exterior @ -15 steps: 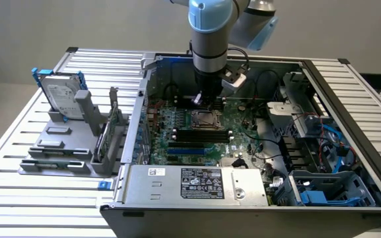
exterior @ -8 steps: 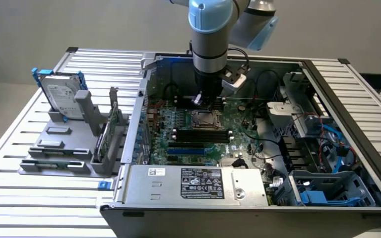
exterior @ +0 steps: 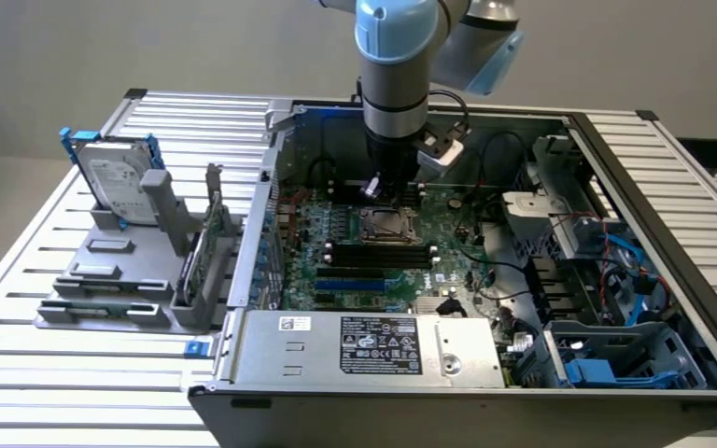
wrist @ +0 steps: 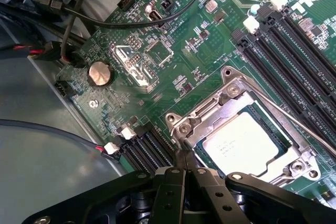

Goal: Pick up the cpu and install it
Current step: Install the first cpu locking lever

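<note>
cpu (wrist: 242,143): silver-grey, faint dark print | motherboard (wrist: 173,72) around it: green | gripper (wrist: 185,169): black

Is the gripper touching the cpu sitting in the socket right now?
Apart. In the wrist view the shut gripper ends at the socket frame's corner, with frame metal showing between its tips and the cpu.

Motherboard (wrist: 173,72): white "DELL" lettering at the wrist frame's upper right corner. CPU (wrist: 245,142) top carries faint print, unreadable. Power supply label (exterior: 381,343), exterior view's lower centre: print illegible.
</note>
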Robot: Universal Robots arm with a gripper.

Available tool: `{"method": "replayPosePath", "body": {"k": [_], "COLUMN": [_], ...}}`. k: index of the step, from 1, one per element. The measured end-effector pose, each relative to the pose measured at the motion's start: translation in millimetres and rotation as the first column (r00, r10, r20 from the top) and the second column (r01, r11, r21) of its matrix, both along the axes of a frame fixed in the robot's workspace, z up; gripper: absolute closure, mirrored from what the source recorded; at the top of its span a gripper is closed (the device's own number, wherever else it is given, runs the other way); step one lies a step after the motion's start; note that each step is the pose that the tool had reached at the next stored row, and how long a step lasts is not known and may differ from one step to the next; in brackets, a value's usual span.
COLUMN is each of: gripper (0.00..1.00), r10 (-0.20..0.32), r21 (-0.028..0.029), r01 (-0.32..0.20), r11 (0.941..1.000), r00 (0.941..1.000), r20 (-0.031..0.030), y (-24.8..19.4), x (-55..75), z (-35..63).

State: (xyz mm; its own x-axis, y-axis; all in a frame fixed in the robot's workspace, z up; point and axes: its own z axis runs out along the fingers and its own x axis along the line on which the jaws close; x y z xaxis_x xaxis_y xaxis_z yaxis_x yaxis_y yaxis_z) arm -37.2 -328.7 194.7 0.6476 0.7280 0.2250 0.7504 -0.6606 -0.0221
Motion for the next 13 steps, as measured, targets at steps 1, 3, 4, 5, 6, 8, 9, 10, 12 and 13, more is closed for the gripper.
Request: {"method": "replayPosePath", "body": {"k": [1, 3, 4, 5, 6, 8, 9, 10, 12, 13], "gripper": [0.89, 0.89, 0.89, 0.89, 0.89, 0.89, 0.89, 0.89, 0.89, 0.89], "r10": [0.000, 0.001, 0.001, 0.001, 0.001, 0.001, 0.001, 0.001, 0.001, 0.001], "r21": [0.0014, 0.0042, 0.0054, 0.0061, 0.0066, 0.0072, 0.0072, 0.0068, 0.0066, 0.0067], "r01": [0.000, -0.001, -0.001, -0.001, -0.001, -0.001, -0.001, -0.001, -0.001, -0.001], "r11": [1.0000, 1.0000, 1.0000, 1.0000, 1.0000, 1.0000, 1.0000, 1.0000, 1.0000, 1.0000], "r00": [1.0000, 1.0000, 1.0000, 1.0000, 1.0000, 1.0000, 1.0000, 1.0000, 1.0000, 1.0000], "r20": [0.0000, -0.0001, 0.0000, 0.0000, 0.0001, -0.0003, -0.0005, -0.0013, -0.0024, -0.0028], "y": [0.0, 0.0, 0.0, 0.0, 0.0, -0.1, -0.2, -0.6, -2.0, -3.2], "x": [0.0, 0.0, 0.1, 0.1, 0.1, 0.1, 0.2, 0.2, 0.1, 0.1], "z": [-0.1, -0.1, -0.1, -0.2, -0.2, 1.0, 2.8, 5.0, 9.4, 11.4]}}
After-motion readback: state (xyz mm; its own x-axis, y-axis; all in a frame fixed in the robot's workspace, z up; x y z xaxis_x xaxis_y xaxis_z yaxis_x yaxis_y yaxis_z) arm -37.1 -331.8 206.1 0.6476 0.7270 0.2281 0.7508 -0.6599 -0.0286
